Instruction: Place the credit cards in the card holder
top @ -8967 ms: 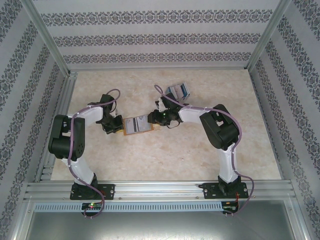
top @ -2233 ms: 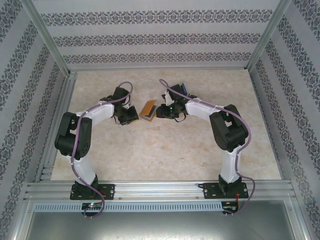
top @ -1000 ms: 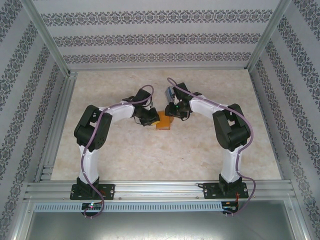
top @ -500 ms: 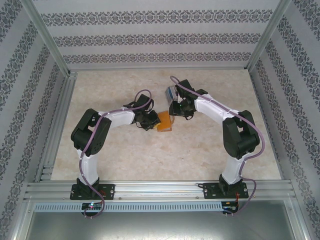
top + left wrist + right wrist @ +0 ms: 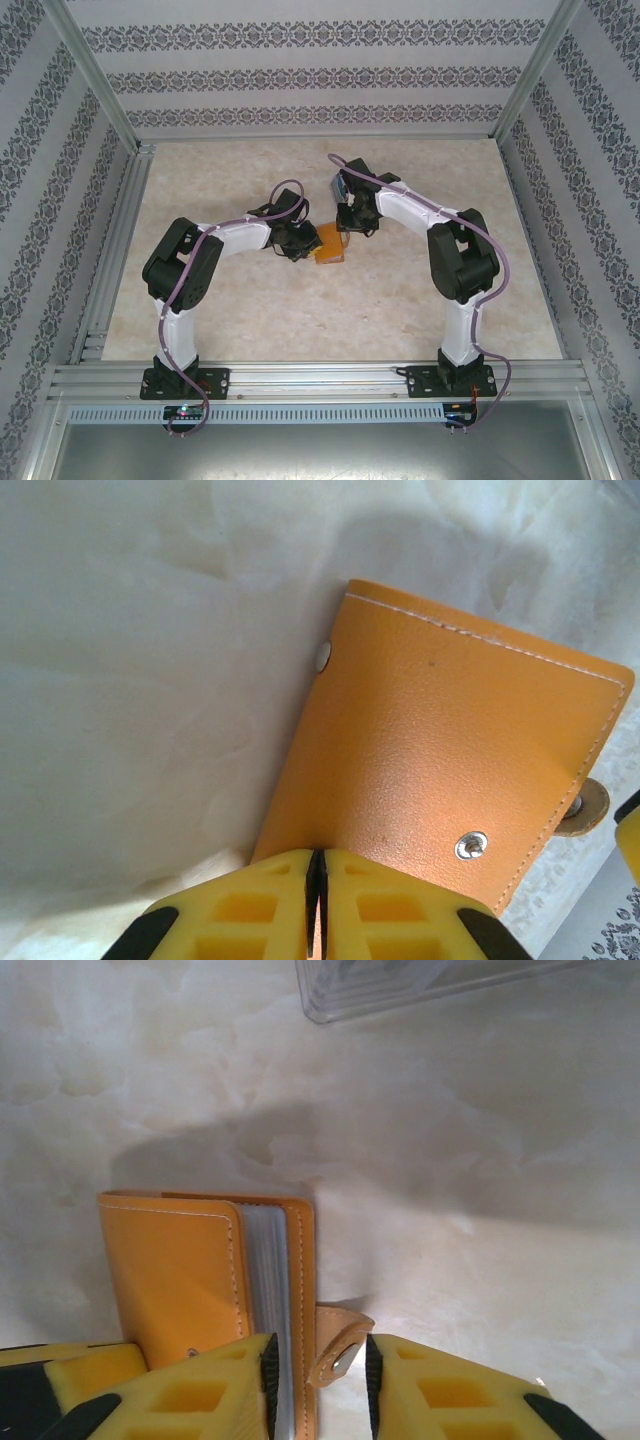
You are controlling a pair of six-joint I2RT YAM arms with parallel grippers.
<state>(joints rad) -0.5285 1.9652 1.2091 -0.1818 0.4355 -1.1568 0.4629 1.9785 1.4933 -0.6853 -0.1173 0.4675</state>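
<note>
The orange card holder lies folded over mid-table between both arms. My left gripper is shut, its yellow tips pressed against the holder's cover near a snap stud. My right gripper is open over the holder's other end. Between its fingers are the tan snap tab and the edge of the holder. Clear sleeves show between the covers. The grey-blue credit cards lie just beyond the right gripper, and the corner of a clear plastic box shows in the right wrist view.
The cream marbled tabletop is fenced by patterned walls and aluminium rails along the near edge. Both arms bend inward and nearly meet at the holder.
The right gripper's jaws have narrowed around the snap tab and the right arm's elbow has drawn in. The left gripper stays shut on the cover, and the holder has hardly moved.
</note>
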